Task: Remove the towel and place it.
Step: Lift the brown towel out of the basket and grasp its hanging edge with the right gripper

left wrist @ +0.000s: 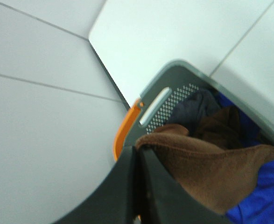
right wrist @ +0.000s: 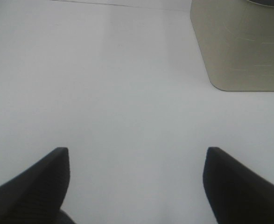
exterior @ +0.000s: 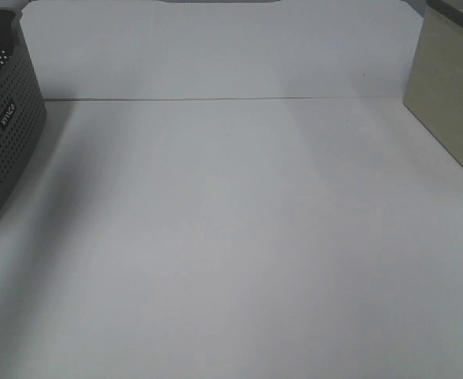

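- left gripper (left wrist: 137, 150): its dark jaws are pressed together. a fold of the brown towel (left wrist: 207, 168) starts right at their tips, so they appear to pinch its edge.
- right gripper (right wrist: 137, 154): jaws spread wide with nothing between them, over bare white table (right wrist: 127, 70).
- the towel hangs from the left gripper over the grey perforated basket (left wrist: 174, 77), which holds a blue cloth (left wrist: 263, 198) and a dark grey-blue cloth (left wrist: 197, 105).
- risk: the pinch looks shallow, on the edge only, so the plush pile could slip out now that the lift puts the towel's weight on it.
- risk: the towel may still touch the other cloths and drag them over the rim. a long cloth could also snag on the rim and tip the basket.
- hard to make out: an orange part (left wrist: 125, 133) just outside the basket wall, which i cannot identify. whether any of the towel is still in the basket cannot be told either.
- in the high view the basket (exterior: 6, 134) is cut off at the upper left of the frame and its inside is unseen. neither arm shows there, and a beige box (exterior: 448, 103) sits at the upper right.
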